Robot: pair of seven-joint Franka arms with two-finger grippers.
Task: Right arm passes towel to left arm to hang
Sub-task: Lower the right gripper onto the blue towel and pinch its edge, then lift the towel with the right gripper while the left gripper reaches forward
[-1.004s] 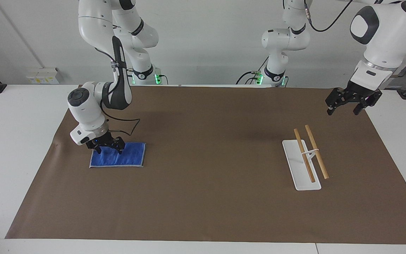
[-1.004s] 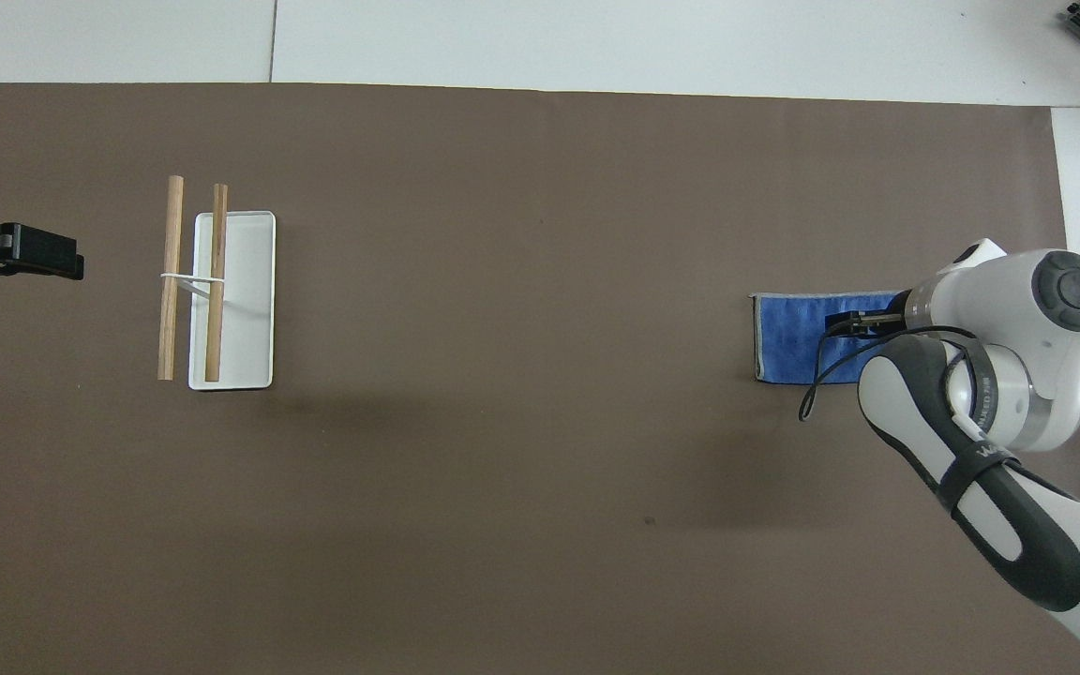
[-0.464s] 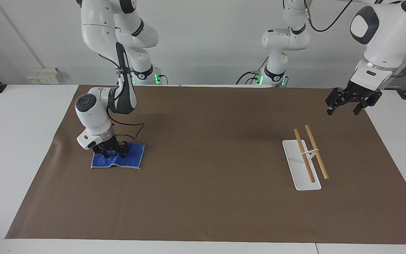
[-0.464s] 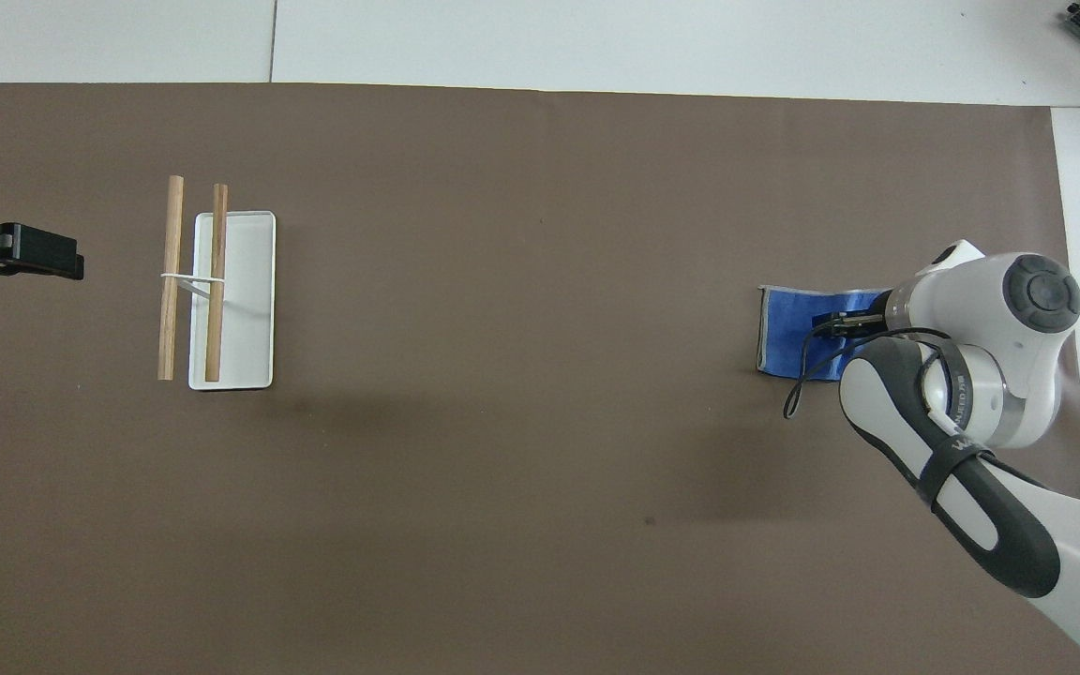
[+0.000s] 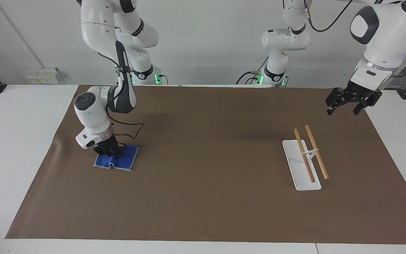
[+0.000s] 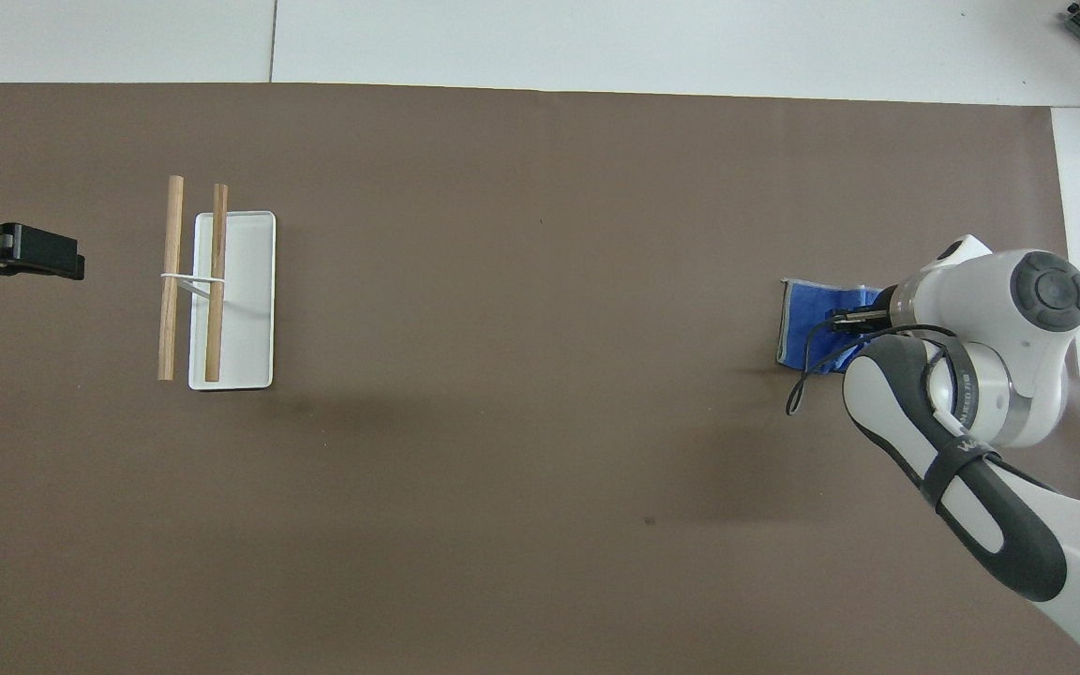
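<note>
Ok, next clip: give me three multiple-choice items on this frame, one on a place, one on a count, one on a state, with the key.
1. Where is the towel rack?
A. Toward the left arm's end of the table
B. Toward the right arm's end
C. On the blue towel

2. How many wooden bars does the rack carry?
A. One
B. Two
C. Four

3. What state is the right gripper in?
A. Open over the rack
B. Shut on the blue towel
C. Raised and empty

Key: 1 A, it stands below the waiting, open left gripper. 2 B, two parallel bars show. 3 B, the cloth bunches under its closed fingertips.
</note>
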